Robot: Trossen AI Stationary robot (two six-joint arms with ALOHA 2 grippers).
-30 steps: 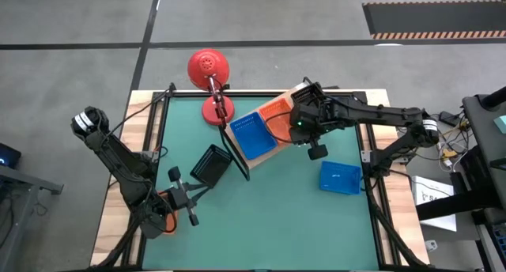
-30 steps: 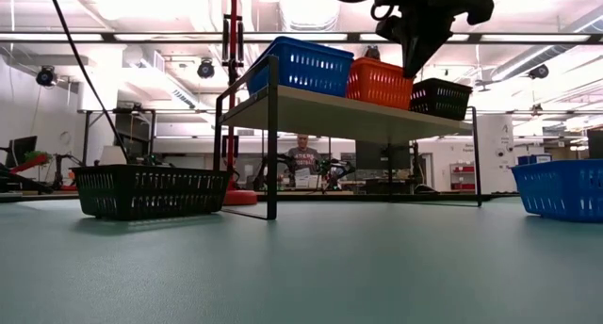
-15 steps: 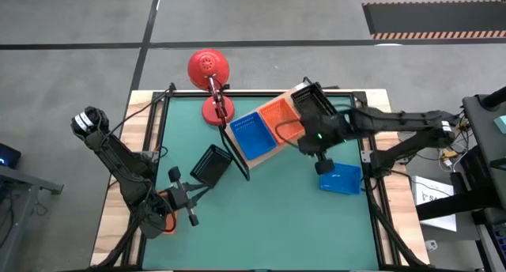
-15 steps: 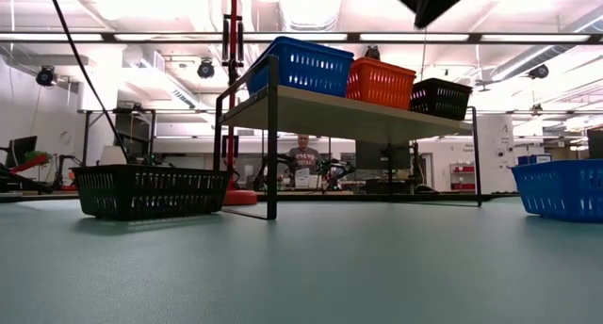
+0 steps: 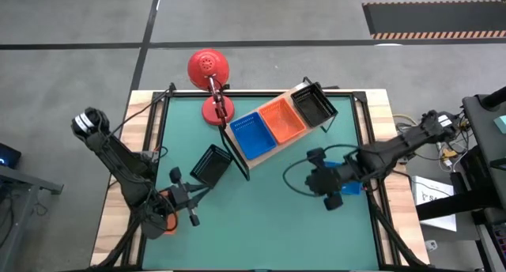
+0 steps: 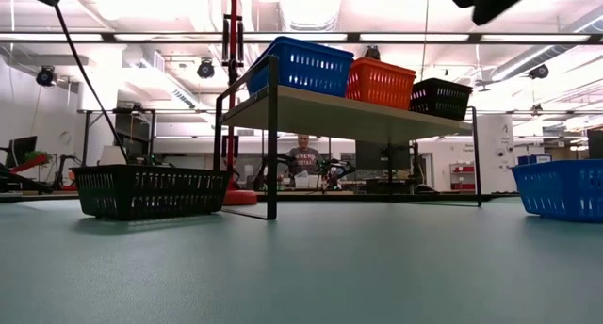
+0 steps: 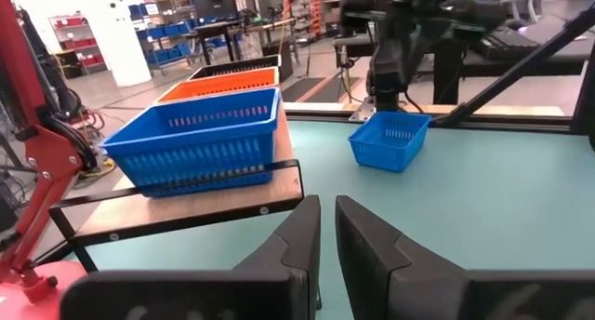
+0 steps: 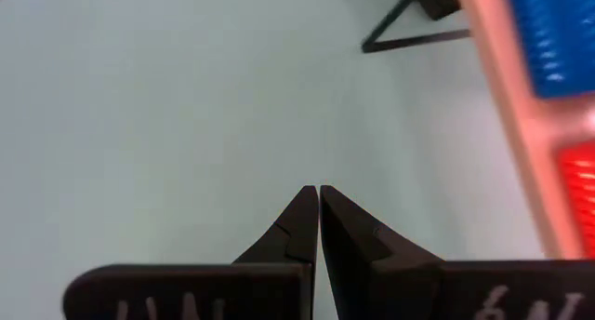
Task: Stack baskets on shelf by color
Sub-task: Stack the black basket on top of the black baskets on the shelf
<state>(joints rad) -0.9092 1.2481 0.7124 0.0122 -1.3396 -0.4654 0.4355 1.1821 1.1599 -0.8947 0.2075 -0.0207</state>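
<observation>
The shelf point(image 5: 265, 141) stands at the far middle of the mat, carrying a blue basket point(image 5: 251, 134), an orange basket point(image 5: 282, 119) and a black basket point(image 5: 314, 103) side by side. A loose black basket point(image 5: 211, 164) rests on its bottom on the mat left of the shelf. A loose blue basket point(image 6: 562, 189) rests on the mat at the right, mostly under my right arm in the high view. My right gripper point(image 8: 319, 204) is shut and empty above the mat, beside that blue basket. My left gripper point(image 7: 327, 229) hovers nearly shut and empty near the loose black basket.
A red lamp point(image 5: 209, 68) stands on its round base point(image 5: 217, 109) at the shelf's far-left end. Green mat point(image 5: 269, 224) lies bare toward the near edge. Black frame bars point(image 5: 371, 201) run along the table's sides. A person point(image 6: 302, 160) sits in the room beyond.
My right gripper has swung from above the shelf's orange and black baskets toward the table's near right and now hangs by the loose blue basket. It has stayed shut. The baskets have kept their places.
</observation>
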